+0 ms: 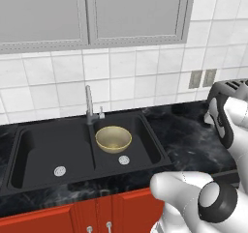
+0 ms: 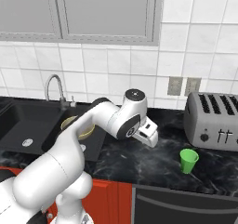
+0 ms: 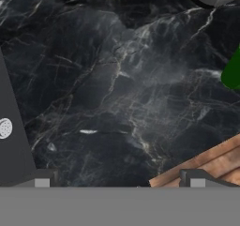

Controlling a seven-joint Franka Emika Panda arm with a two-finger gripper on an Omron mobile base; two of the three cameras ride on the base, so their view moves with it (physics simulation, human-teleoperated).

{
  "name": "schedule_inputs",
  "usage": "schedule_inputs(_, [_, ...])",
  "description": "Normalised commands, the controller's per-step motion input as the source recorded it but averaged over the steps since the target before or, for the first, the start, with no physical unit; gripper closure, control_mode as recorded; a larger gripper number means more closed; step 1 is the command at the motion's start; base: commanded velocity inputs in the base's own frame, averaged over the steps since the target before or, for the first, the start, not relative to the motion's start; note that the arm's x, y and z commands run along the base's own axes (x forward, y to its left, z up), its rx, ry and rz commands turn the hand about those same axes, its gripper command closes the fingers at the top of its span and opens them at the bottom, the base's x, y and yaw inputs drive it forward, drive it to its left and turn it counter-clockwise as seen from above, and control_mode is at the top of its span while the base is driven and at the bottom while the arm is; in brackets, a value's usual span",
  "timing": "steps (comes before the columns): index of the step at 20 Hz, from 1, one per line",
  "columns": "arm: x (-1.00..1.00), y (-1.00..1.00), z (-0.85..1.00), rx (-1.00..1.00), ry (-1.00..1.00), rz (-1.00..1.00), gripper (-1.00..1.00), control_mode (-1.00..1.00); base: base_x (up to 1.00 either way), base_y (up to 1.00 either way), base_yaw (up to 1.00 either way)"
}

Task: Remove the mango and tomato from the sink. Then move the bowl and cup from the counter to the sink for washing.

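The tan-yellow bowl [image 1: 113, 139] sits upright in the right basin of the black sink [image 1: 48, 150], just in front of the faucet [image 1: 89, 104]; its rim [image 2: 69, 122] peeks out behind my arm. On the dark marble counter, close to the front edge, the small green cup [image 2: 188, 161] stands upright, and in the hand view the cup [image 3: 232, 72] is cut by the right border. My gripper [image 2: 152, 141] hangs open and empty over the counter between sink and cup, with its fingertips [image 3: 42, 180] spread wide. The mango and the tomato are out of view.
A silver toaster [image 2: 214, 121] stands at the back of the counter behind the cup. Two wall outlets [image 2: 182, 85] sit above it. The counter's front edge, with wooden floor [image 3: 211, 164] below it, runs close to my gripper. The left basin's drain [image 1: 60, 170] is bare.
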Motion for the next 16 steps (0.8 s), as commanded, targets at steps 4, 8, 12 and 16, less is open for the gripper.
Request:
schedule_inputs(4, [0.00, 0.00, 0.00, 0.00, 0.00, 0.00, -1.00, -1.00, 0.00, 0.00, 0.00])
schedule_inputs(8, [0.00, 0.00, 0.00, 0.00, 0.00, 0.00, -1.00, -1.00, 0.00, 0.00, 0.00])
schedule_inputs(12, [0.00, 0.00, 0.00, 0.00, 0.00, 0.00, -1.00, -1.00, 0.00, 0.00, 0.00])
schedule_inputs(16, [0.00, 0.00, 0.00, 0.00, 0.00, 0.00, -1.00, -1.00, 0.00, 0.00, 0.00])
